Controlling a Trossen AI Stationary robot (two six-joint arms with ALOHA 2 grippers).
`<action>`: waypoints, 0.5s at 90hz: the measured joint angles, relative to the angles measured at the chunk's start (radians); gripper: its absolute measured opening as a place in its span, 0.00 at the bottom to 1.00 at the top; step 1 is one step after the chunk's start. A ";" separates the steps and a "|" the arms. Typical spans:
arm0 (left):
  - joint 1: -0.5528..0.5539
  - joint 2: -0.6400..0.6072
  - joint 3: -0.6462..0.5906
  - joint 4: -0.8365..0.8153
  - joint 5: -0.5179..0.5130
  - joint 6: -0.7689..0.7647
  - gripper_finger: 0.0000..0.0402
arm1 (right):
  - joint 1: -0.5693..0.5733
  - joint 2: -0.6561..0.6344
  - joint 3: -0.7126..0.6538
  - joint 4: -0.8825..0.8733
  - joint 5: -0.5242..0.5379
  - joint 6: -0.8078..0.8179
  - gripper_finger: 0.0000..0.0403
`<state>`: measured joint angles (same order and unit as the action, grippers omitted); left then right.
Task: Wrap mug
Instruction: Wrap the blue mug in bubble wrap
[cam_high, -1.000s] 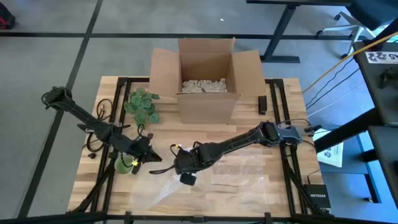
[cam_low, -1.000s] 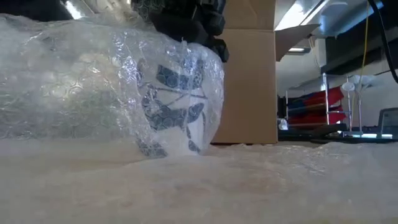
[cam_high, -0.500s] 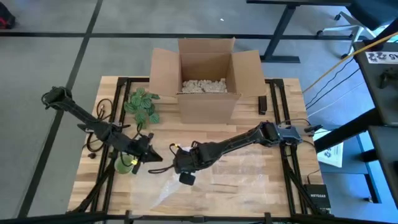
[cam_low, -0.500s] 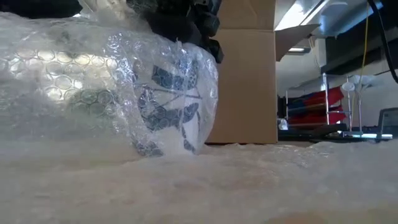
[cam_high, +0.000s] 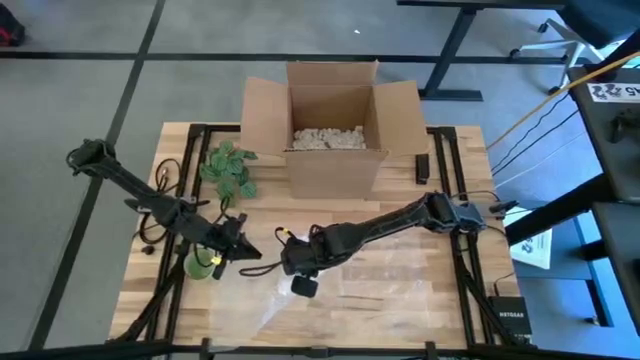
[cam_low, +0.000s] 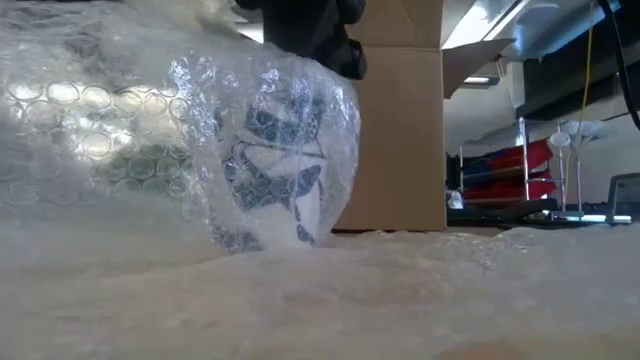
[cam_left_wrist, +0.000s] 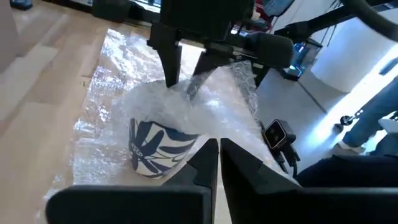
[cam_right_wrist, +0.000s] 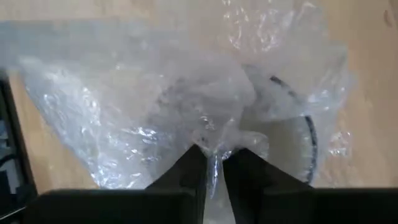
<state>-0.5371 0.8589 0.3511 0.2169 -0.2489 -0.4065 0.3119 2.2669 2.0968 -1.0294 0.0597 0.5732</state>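
Observation:
A white mug with blue leaf print stands upright on the table under clear bubble wrap; the left wrist view also shows the mug. My right gripper is above the mug, shut on gathered wrap. The mug's rim shows through the wrap. To the mug's left, my left gripper is shut where the wrap reaches its fingertips. The rest of the sheet lies flat on the table to the right. My left gripper pinches the wrap's near edge between its two shut fingers, coming level from the table's left; how many layers cannot be told. My right gripper pinches a bunched fold of wrap between its fingers from above, pointing down over the mug. The wrap drapes over the mug, which rests on the table.
An open cardboard box with packing fill stands at the table's far middle. A green leafy plant lies far left. A green object sits by the left arm. A small dark device lies right of the box.
The wrap over the mug has shifted and been drawn higher above it by my right gripper. The mug has rocked slightly toward the table's left and back again. Both grippers have stayed shut.

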 joint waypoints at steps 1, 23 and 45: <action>0.001 0.000 0.000 0.000 0.000 0.000 0.00 | 0.000 0.000 0.000 0.000 0.000 -0.001 0.09; 0.009 0.000 0.000 -0.028 0.000 0.005 0.00 | -0.001 -0.005 0.000 -0.062 -0.012 -0.002 0.09; 0.009 0.000 0.000 -0.028 0.000 0.016 0.00 | 0.001 -0.010 0.034 -0.062 -0.038 -0.013 0.09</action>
<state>-0.5282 0.8589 0.3511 0.1891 -0.2493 -0.3901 0.3130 2.2574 2.1311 -1.0916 0.0217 0.5599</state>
